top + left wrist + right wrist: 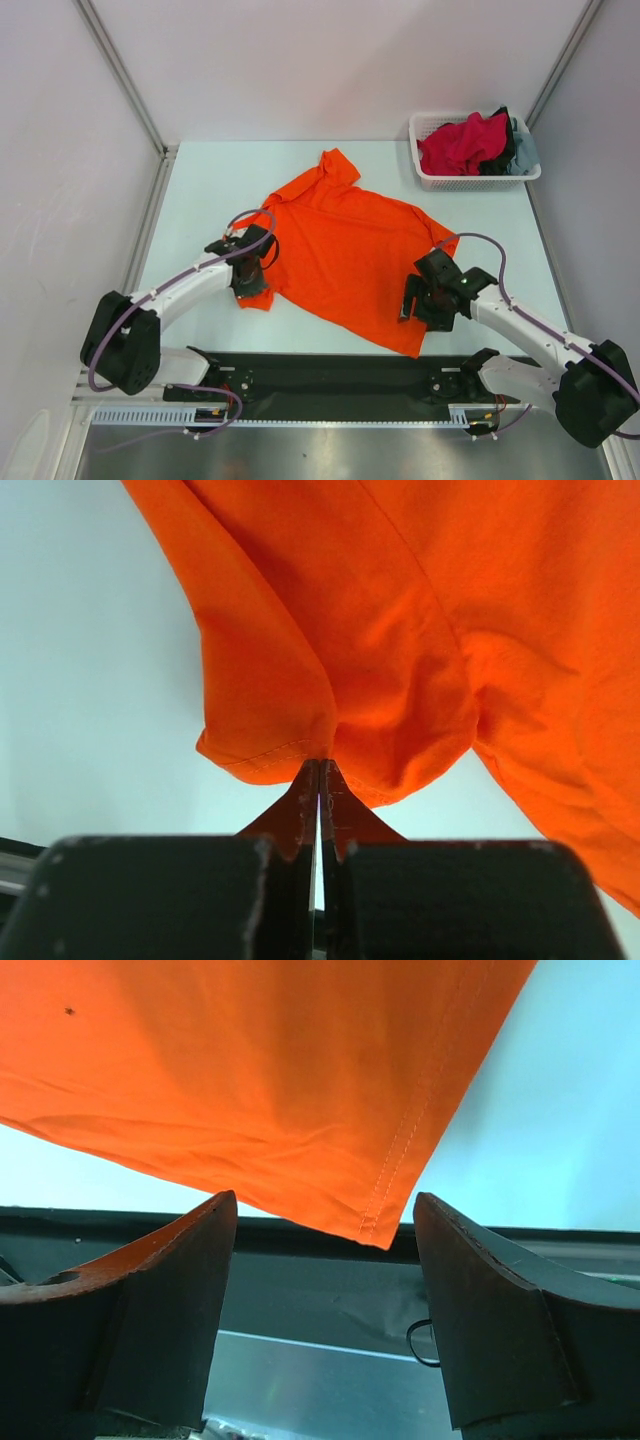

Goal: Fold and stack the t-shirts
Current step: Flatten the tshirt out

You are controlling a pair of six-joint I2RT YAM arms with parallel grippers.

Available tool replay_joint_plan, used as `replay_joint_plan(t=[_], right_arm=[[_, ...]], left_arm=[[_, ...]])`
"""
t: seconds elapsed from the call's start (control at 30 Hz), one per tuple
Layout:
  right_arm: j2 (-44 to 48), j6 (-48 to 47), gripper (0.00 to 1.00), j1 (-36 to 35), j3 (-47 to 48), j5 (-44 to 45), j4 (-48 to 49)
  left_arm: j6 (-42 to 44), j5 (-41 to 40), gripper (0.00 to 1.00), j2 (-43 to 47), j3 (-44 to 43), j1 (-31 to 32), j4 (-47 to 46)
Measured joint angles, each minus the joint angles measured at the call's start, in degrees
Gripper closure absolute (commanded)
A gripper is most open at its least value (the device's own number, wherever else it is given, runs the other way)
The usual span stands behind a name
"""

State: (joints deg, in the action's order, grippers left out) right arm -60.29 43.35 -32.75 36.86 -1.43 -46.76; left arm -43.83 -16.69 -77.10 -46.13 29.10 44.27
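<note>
orange t-shirt point(345, 250) lies spread and rumpled, left gripper point(320, 772) pinching its edge.

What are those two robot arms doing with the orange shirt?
They are handling the orange t-shirt, spread out on the table. The left gripper is shut on a bunched bit of its edge. The right gripper is open around a hem corner, not gripping yet. More shirts, crimson-pink, black and grey-blue, sit piled in the white basket at the far right corner.
</note>
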Motion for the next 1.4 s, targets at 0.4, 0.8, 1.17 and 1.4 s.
replay_joint_plan(t=[0.4,0.8,1.17,1.4], right_arm=[[1.3,7.1,0.44,0.2,-4.0,-2.4,-3.1],[4.1,12.4,0.41,-5.3,-6.0,-3.9,-6.7],[10.0,17.9,0.47,-5.7,-11.5,-4.2,-4.6],[10.9,21.2,0.50,-5.7,-14.7,-4.2,-1.1]], left_arm=[[3.1,0.8,1.00,14.5,-1.8,-0.9,1.3],[5.3,2.8,1.00,17.2,-1.8,-1.0,1.4],[6.6,4.2,1.00,18.4,-2.5,-1.8,1.8],[6.9,5.5,1.00,18.6,-3.2,-2.1,2.0]])
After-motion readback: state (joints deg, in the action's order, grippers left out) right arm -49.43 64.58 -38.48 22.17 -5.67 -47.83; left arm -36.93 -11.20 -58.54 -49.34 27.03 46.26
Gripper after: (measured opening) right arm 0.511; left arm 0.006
